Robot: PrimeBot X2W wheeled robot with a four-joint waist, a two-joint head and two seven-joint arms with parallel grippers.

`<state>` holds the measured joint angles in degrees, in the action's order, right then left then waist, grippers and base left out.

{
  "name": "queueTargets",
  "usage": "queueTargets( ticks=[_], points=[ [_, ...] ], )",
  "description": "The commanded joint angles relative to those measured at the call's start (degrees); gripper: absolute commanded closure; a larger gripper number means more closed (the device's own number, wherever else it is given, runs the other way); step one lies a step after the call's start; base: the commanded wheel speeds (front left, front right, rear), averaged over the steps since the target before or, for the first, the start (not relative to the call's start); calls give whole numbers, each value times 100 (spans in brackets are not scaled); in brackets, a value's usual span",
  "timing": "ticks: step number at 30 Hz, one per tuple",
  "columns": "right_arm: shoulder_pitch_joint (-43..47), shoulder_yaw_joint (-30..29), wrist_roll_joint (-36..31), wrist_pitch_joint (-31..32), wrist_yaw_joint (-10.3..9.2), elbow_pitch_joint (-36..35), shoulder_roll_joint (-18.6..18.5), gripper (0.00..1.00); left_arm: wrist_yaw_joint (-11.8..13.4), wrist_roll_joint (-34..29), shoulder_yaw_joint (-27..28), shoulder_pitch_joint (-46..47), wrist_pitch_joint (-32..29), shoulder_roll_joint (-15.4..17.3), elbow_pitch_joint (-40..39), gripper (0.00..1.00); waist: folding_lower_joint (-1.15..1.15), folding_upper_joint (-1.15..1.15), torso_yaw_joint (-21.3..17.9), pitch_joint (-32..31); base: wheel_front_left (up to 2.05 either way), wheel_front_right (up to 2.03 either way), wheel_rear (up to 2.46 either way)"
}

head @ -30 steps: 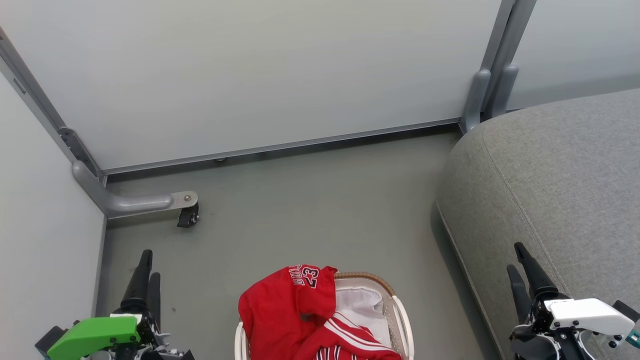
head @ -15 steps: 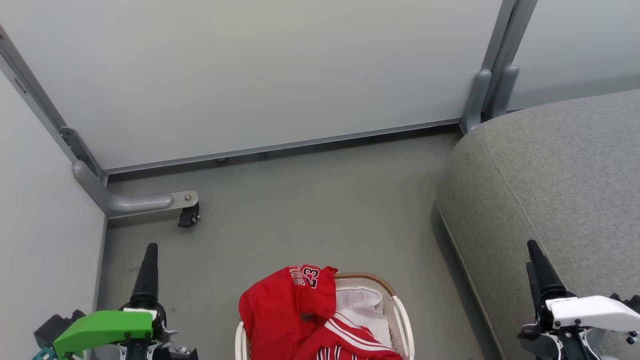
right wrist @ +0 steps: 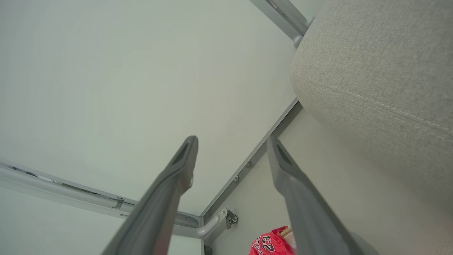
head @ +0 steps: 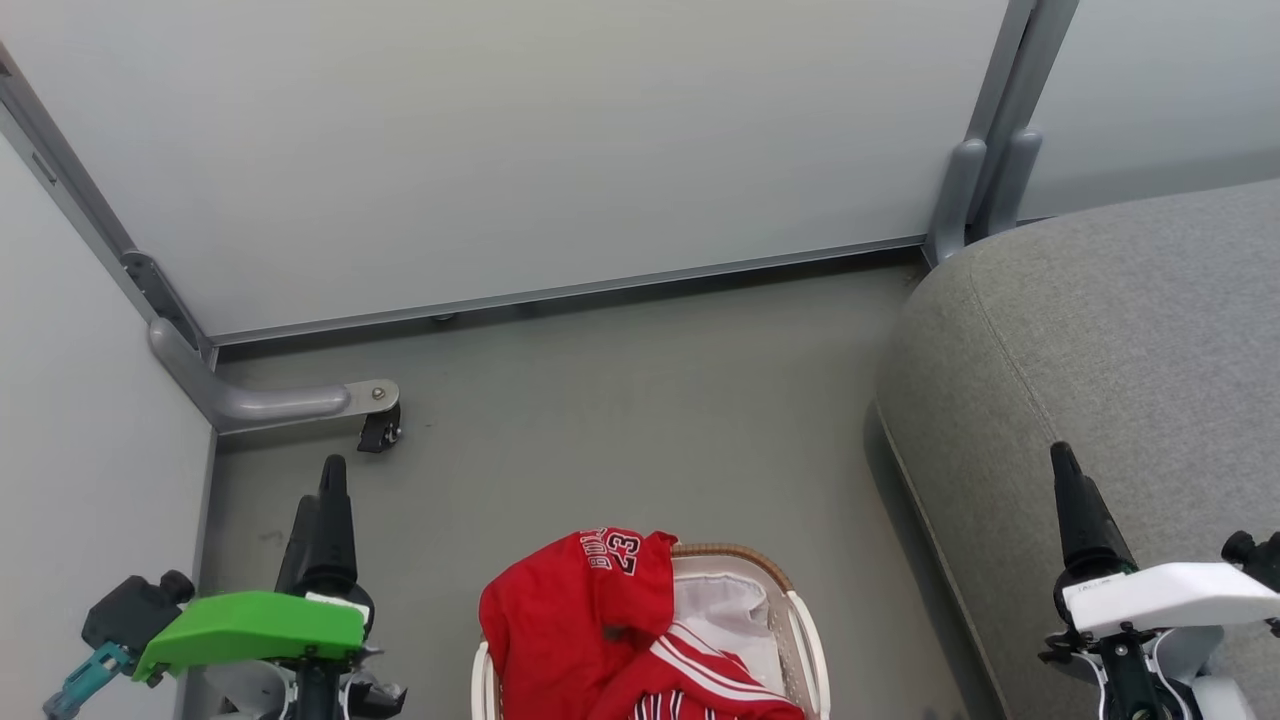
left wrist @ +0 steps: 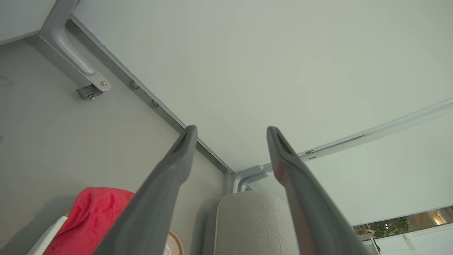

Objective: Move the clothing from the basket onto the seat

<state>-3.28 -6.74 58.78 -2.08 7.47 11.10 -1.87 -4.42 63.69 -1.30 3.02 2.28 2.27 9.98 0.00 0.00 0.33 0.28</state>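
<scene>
The red clothing (head: 590,620) is being kept in the basket (head: 808,640), which is being shown on the grey floor (head: 620,400) at the bottom middle of the head view. The piece marked "23" is being draped over the basket's left rim. The white-striped piece is being seen just below and to the right of it, cut off by the bottom edge. A white liner (head: 725,610) is being exposed inside the basket on its right side. The seat (head: 1120,350) is being shown to the right of the basket, near it but apart from it.

The left gripper (left wrist: 231,129) is being held wide apart with nothing between its fingers. It is being carried above the floor, left of the basket and clear of the clothing, with its fingers being pointed toward the pale wall panel (head: 500,150). The right gripper (right wrist: 232,139) is likewise being held spread wide and empty. In the head view it is being seen over the near part of the seat, well apart from the basket.

A small caster wheel (head: 378,432) is being shown under a grey metal foot (head: 260,403) near the left corner of the wall panels.
</scene>
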Motion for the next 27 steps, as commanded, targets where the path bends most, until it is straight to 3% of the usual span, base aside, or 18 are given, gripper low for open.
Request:
queueTargets(
  ticks=[1, 14, 27],
  points=[
    [-54, 14, -267, -69, 1, -120, -54, 0, 41, -249, -52, 51, 52, 35, -111, 0, 0, 0, 2, 0, 0, 0, 0],
    [91, 201, -1730, -327, 2, -50, -65, 0, 140, -1799, -279, -115, 308, 44, -15, 0, 0, 0, 11, -23, 0, 0, 0],
    [162, 281, -2681, -537, 2, 17, -77, 0, 197, -2783, -295, -308, 521, 52, 110, 0, 0, 0, 31, -51, 0, 0, 0]
  ],
)
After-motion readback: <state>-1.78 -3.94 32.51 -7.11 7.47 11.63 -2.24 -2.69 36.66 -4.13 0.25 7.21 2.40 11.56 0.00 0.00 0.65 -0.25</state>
